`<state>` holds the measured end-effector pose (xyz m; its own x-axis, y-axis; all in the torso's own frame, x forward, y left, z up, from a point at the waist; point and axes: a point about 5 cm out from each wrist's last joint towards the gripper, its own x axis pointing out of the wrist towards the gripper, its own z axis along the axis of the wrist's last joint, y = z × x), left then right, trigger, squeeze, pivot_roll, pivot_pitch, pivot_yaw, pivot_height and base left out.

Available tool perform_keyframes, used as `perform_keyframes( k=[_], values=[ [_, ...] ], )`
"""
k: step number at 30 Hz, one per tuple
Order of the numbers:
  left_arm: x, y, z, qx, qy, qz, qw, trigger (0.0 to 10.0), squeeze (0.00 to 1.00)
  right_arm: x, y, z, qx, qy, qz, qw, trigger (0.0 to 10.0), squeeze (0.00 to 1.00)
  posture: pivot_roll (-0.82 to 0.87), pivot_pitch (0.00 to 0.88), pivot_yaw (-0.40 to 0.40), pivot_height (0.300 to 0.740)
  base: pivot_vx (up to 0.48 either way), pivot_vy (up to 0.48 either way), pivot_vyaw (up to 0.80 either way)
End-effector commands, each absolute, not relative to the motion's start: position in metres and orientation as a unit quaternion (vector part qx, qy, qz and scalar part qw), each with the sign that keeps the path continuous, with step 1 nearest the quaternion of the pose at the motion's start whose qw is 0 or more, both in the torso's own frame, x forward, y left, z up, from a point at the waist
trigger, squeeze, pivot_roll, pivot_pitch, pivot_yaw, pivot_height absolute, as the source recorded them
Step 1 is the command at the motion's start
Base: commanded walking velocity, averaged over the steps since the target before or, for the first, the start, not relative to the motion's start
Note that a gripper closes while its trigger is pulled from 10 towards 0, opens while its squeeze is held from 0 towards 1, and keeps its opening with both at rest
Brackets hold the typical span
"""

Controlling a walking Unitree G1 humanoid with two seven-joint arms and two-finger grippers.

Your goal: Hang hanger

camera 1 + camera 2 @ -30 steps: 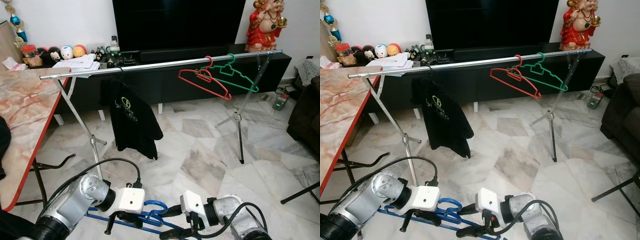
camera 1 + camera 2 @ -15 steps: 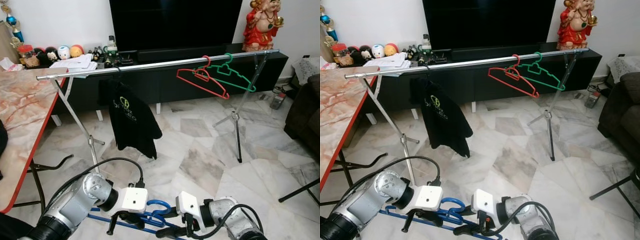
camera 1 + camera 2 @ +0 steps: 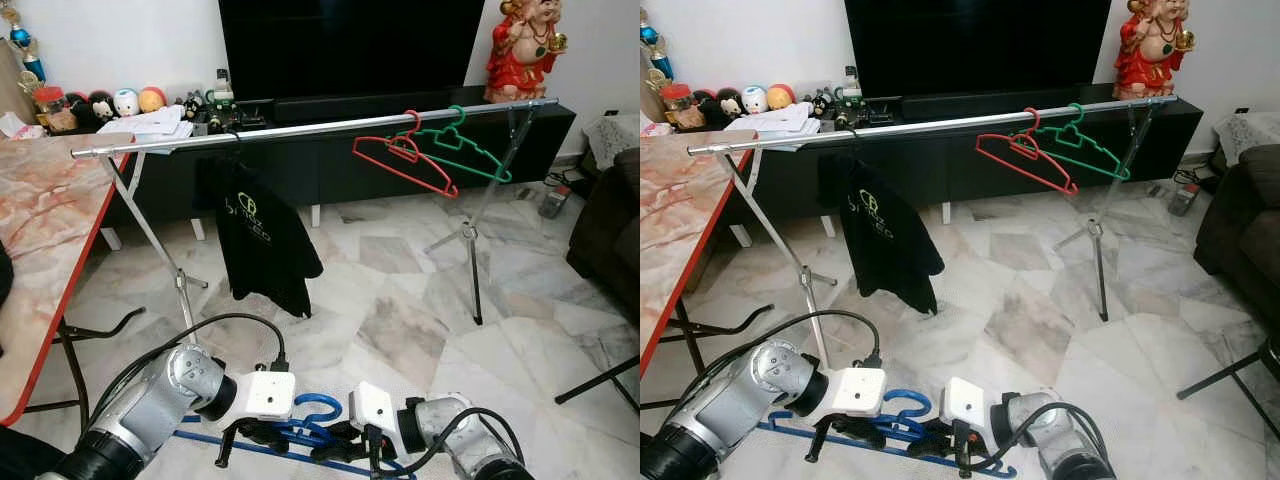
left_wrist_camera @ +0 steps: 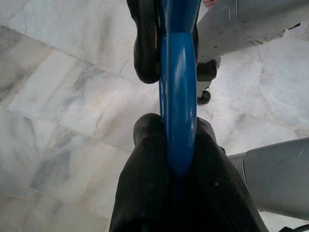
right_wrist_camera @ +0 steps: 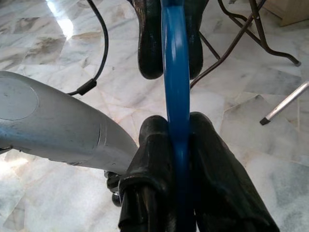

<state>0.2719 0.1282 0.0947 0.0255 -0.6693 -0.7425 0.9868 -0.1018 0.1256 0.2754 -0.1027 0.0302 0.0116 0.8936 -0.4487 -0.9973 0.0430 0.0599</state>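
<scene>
A blue hanger is held low over the marble floor, just in front of me. My left gripper is shut on it, and the blue bar runs between its black fingers. My right gripper is shut on the same hanger close beside the left one; its fingers press on both sides of the bar. Further ahead stands the silver clothes rail. It carries a black T-shirt, a red hanger and a green hanger.
A marble-topped table with a red edge stands to my left. Behind the rail, a black TV cabinet runs along the wall, with a red figurine on it. A dark sofa is at the right. The rail's tripod legs splay onto the floor.
The right gripper has stayed about where it was on the blue hanger, close to the left gripper. The whole view has moved slightly; the rail and the things on it stayed put.
</scene>
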Motion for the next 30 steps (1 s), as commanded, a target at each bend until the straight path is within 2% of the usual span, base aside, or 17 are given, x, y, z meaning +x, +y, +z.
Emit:
perform_keyframes(
  k=[1, 30],
  values=[
    [0.272, 0.1218, 0.1012, 0.348, 0.218, -0.665, 0.624, 10.0, 0.0, 0.2777, -0.0982, 0.0328, -0.145, 0.181, 0.682, 0.694, 0.0, 0.0, 0.11, 0.029, -0.007, 0.74, 0.0, 0.0, 0.0],
    [0.2725, 0.1192, 0.1035, 0.348, 0.207, -0.667, 0.625, 10.0, 0.0, 0.2778, -0.0971, 0.032, -0.136, 0.185, 0.679, 0.698, 0.0, 0.0, 0.11, 0.027, -0.008, 0.74, 0.0, 0.0, 0.0]
  ],
)
